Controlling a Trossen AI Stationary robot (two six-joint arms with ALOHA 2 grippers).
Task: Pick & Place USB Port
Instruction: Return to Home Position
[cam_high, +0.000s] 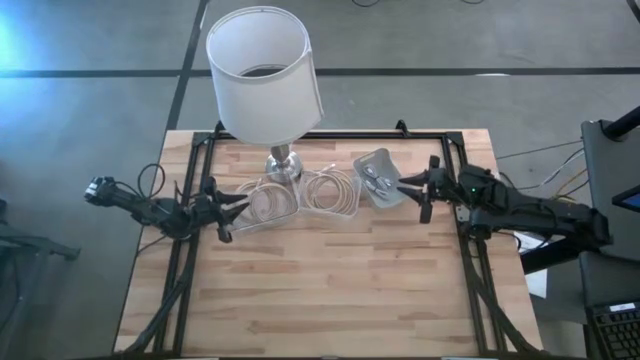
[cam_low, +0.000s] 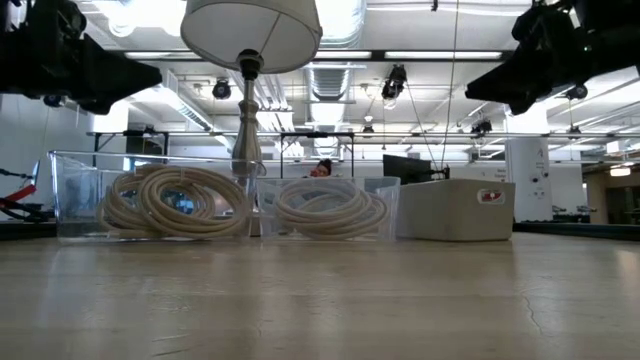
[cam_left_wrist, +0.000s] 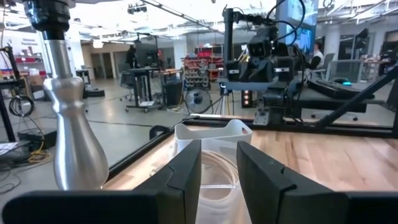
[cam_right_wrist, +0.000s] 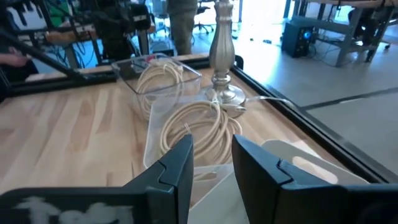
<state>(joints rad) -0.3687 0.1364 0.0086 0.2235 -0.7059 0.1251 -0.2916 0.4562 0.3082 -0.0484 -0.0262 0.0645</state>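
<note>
A white bin (cam_high: 381, 178) stands at the right of a row, askew to the table's edges, with small metallic pieces (cam_high: 374, 182) in it; I cannot make out what they are. My right gripper (cam_high: 412, 190) hovers open just right of it, raised above the table (cam_low: 470, 90); in the right wrist view the bin's rim (cam_right_wrist: 305, 167) shows past its fingers. My left gripper (cam_high: 236, 208) is open and raised (cam_low: 150, 75) at the left end of a clear bin of coiled cream cable (cam_high: 268, 203). That bin (cam_left_wrist: 211, 140) lies straight ahead of its fingers.
A second clear bin of coiled cable (cam_high: 332, 192) sits between the other two bins. A lamp with a white shade (cam_high: 262, 72) stands on its metal base (cam_high: 283, 165) just behind the bins. The near half of the wooden table (cam_high: 330, 290) is bare. Black rails (cam_high: 470, 260) frame the table.
</note>
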